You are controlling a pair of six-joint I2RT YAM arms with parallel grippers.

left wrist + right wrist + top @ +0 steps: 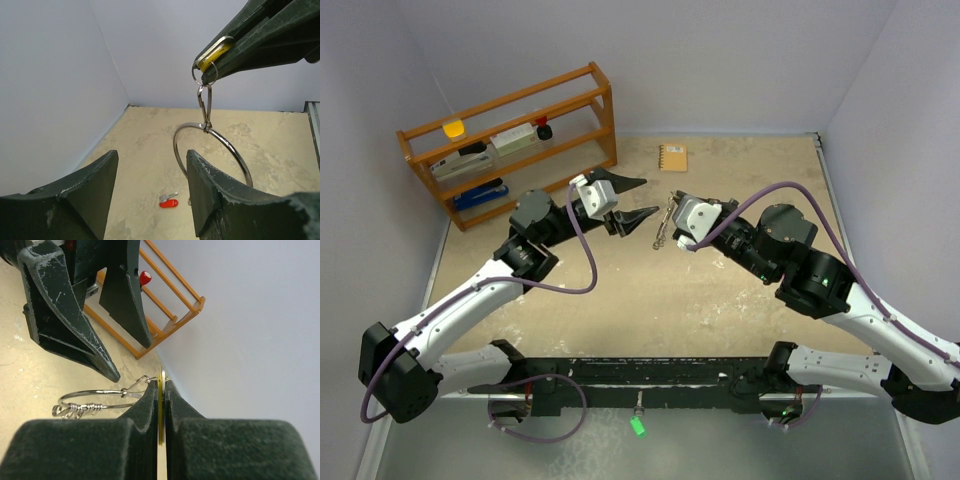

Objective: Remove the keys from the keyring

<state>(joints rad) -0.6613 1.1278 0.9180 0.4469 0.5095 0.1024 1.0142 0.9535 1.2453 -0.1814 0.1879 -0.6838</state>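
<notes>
table (620,310) lies well below my work. my right pincer (161,385) is pinched tight on the yellow tag (220,51), so the keyring (235,155) dangles from it by a small clip (204,102), in the air over mid-table. my left pincer (152,165) stands apart, just left of the ring. small metal rings bunch on the wire; a red key (169,203) lies on the table. best, i judge, to close on one small ring only, never the wire, then slide it along.
</notes>
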